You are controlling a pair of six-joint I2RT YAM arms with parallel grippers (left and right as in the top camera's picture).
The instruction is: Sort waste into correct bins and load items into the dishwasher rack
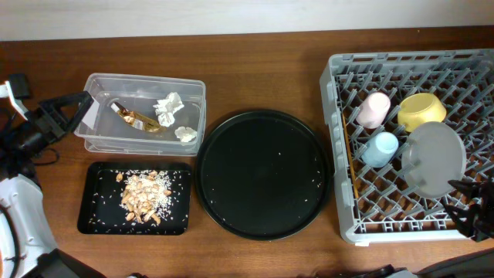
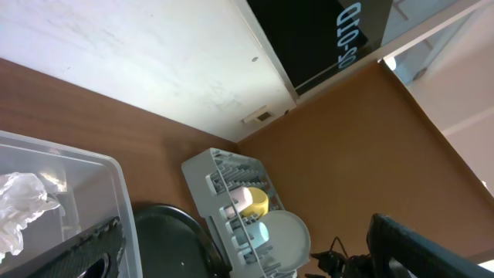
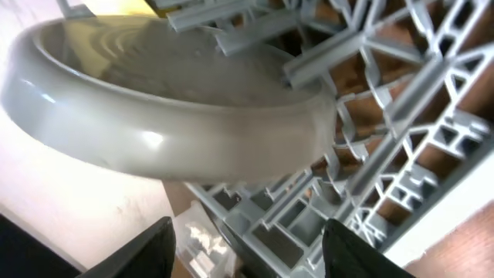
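Note:
The grey dishwasher rack (image 1: 343,139) holds a pink cup (image 1: 374,110), a blue cup (image 1: 380,148), a yellow bowl (image 1: 422,110) and a pale round plate (image 1: 434,158) leaning on the pegs. My right gripper (image 1: 457,201) hovers at the rack's front right corner, open. Its wrist view shows the plate (image 3: 154,116) just beyond the jaws (image 3: 247,251), with only rack grid between the fingers. My left gripper (image 1: 81,112) stands open at the left end of the clear tub (image 1: 100,139), which holds tissue balls (image 1: 170,106) and a gold wrapper (image 1: 139,120). Food scraps (image 1: 143,193) lie in the shallow black tray (image 1: 93,216).
A large round black tray (image 1: 262,174) sits between the bins and the rack, with a few crumbs on it. In the left wrist view the tub (image 2: 116,193), the round tray (image 2: 166,239) and the rack (image 2: 204,174) line up ahead of the fingers (image 2: 85,251).

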